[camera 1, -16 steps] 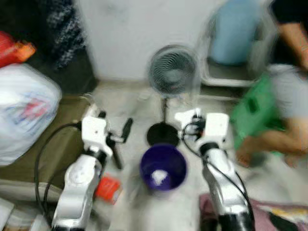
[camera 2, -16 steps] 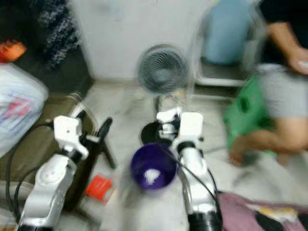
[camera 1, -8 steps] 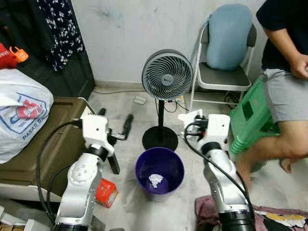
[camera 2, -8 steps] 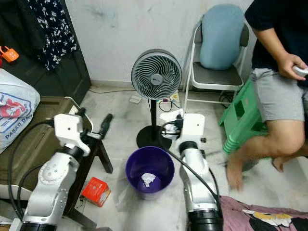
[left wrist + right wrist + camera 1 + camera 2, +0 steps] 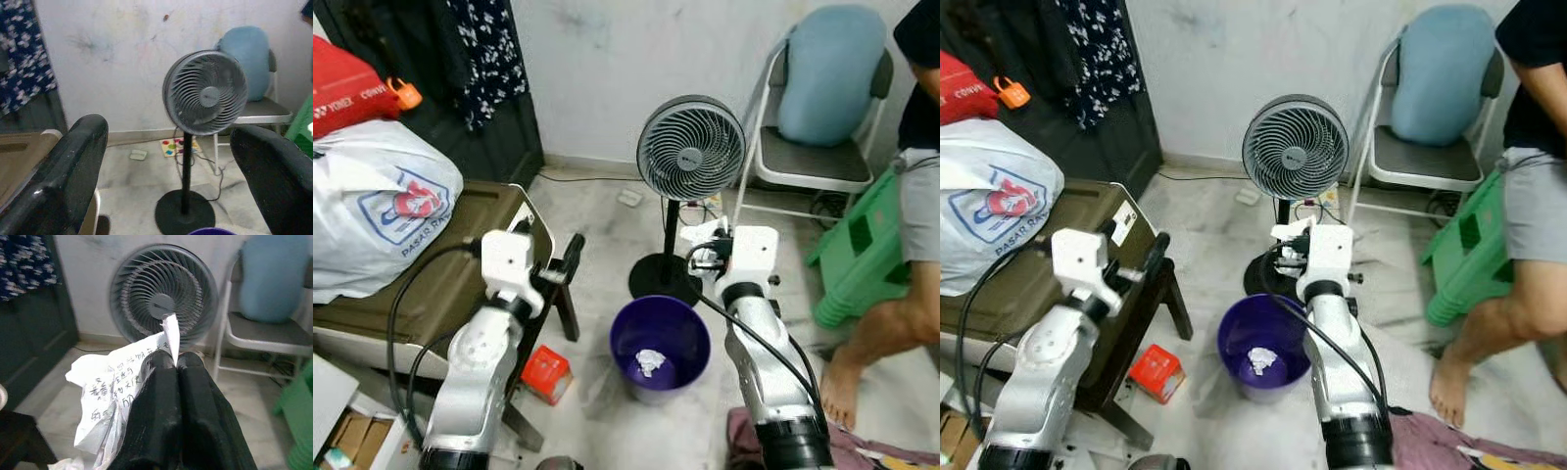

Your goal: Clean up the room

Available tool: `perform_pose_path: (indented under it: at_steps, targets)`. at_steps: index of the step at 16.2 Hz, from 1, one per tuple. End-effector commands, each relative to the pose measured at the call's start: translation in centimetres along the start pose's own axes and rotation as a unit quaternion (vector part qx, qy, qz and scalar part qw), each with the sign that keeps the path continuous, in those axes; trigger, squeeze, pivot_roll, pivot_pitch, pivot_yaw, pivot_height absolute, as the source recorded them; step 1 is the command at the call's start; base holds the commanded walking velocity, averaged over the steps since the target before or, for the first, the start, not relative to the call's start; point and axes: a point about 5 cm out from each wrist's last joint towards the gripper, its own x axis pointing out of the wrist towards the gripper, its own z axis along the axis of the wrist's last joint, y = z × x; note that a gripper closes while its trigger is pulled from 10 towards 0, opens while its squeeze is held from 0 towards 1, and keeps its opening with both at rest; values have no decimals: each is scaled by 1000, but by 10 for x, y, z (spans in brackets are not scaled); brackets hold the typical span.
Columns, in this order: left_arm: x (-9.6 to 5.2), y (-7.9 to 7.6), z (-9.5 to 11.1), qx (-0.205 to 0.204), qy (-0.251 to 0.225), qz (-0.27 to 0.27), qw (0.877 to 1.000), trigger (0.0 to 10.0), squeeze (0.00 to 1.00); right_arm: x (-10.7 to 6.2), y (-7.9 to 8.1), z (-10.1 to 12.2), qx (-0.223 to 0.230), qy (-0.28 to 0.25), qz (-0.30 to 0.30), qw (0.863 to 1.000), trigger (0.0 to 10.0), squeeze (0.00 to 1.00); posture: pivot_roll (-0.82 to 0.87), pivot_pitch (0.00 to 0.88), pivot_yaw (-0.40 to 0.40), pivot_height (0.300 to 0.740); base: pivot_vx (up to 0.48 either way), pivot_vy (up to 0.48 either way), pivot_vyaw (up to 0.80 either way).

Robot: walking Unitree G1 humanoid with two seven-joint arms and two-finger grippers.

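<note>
— Why was the right claw point(image 5: 171, 363) held up over the purple bin point(image 5: 661, 348) like that?

— It was pinched tight on a crumpled sheet of paper point(image 5: 112, 391), thin white stuff with handwriting on it, creased and drooping to one side of the black fingers. My guess was the bin was the target, since it sat on the floor just below and in front of that arm, with one white wad point(image 5: 650, 361) already lying at its bottom.

— And the left claw point(image 5: 171, 166)?

— Spread wide, gripping nothing, held out beside the brown worktop point(image 5: 460, 284). It looked idle to me.

— Anything else lying about?

— A small red carton point(image 5: 545, 374) on the pale stone floor near the worktop's leg, stiff and boxy. Behind the bin stood a grey pedestal fan point(image 5: 690, 149) with a round grille on a thin black pole.
</note>
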Motion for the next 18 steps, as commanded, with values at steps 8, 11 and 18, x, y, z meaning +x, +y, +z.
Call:
perform_pose_path:
  at_steps: [8,11,18]
  targets:
    - [-17,11,-6,37,15,-4,999,10000,0,7,2,-11,7,34,-31,999,10000,0,65,60,22,740,0,0,0]
    - [-43,17,-12,57,33,-24,998,10000,0,9,11,-22,-13,53,-12,998,10000,0,125,103,11,740,0,0,0]
    - [-108,46,-7,102,112,-2,989,10000,0,21,6,-31,-29,62,-41,997,10000,0,228,193,83,740,0,0,0]
